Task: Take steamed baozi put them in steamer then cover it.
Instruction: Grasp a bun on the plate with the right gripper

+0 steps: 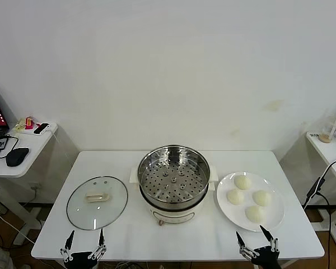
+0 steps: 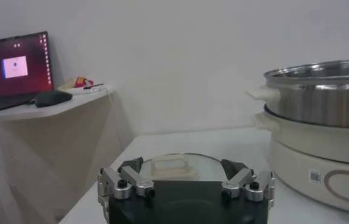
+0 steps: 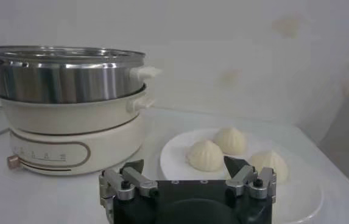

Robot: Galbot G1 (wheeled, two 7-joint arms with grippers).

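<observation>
You've got the round shiny stainless-steel steamer (image 1: 173, 182) with its perforated tray and cream-white base sitting mid-table, so take everything off that. Far left of the steamer, off the white rectangular table (image 1: 129, 235), a small white side table (image 1: 36, 143) carries a black computer mouse (image 1: 17, 156) and an open laptop (image 2: 13, 70) with a lit screen. Just left of the steamer, apart from it, the round clear glass cover (image 1: 97, 202) with metal rim and cream-white bar handle lies flat on the table. Your left gripper (image 1: 85, 241) hangs at the table's near edge, in front of the cover, fingers spread wide, holding nothing. The steamer itself is uncovered and its tray is bare. Right of the steamer, near but not touching, a flat round white plate (image 1: 274, 219) holds all four smooth white-cream steamed baozi (image 1: 243, 182), clustered close together. Your right gripper (image 1: 256, 241) hangs at the near edge in front of that plate, fingers wide apart too, nothing between them. Far right of the steamer, another white side table (image 1: 330, 148) bears a clear plastic cup (image 1: 330, 130) with a straw.
</observation>
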